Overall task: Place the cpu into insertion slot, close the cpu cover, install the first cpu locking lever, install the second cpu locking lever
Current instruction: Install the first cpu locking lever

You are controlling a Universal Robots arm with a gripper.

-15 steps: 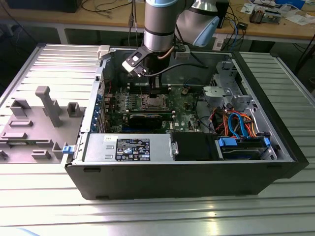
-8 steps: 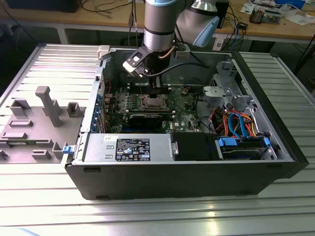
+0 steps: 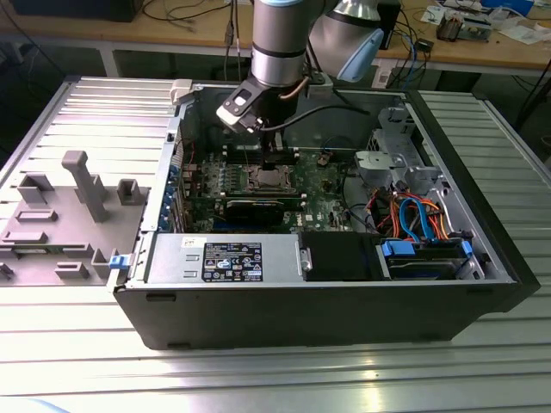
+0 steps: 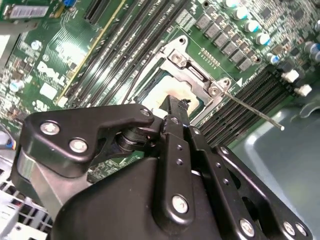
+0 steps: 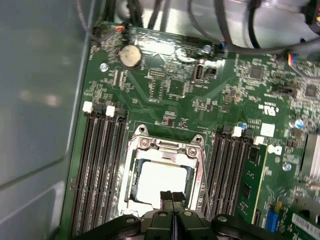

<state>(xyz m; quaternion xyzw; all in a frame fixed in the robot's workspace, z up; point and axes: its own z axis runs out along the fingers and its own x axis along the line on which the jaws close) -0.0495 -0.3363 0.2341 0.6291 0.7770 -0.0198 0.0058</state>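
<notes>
The cpu (image 5: 161,181) lies in the insertion slot (image 5: 131,172) on the green motherboard, its silver top (image 4: 167,92) bare in the middle. The cpu cover (image 5: 166,149) appears to lie flat around it, framing the chip. One thin locking lever (image 4: 252,112) sticks out from the socket corner over the memory slots. The other lever (image 5: 204,172) runs along the socket's side. My gripper (image 5: 171,196) hovers just above the socket edge with its black fingers (image 4: 176,117) pressed together, nothing between them. In the exterior view the gripper (image 3: 270,157) hangs inside the open case above the socket (image 3: 268,179).
Black memory slots (image 5: 100,170) flank the socket on both sides. A coin battery (image 5: 131,56) sits further up the board. The case holds a black graphics card (image 3: 263,209), a power supply (image 3: 225,256) and drive cables (image 3: 413,215). Grey fixtures (image 3: 82,185) stand on the table at the exterior view's left.
</notes>
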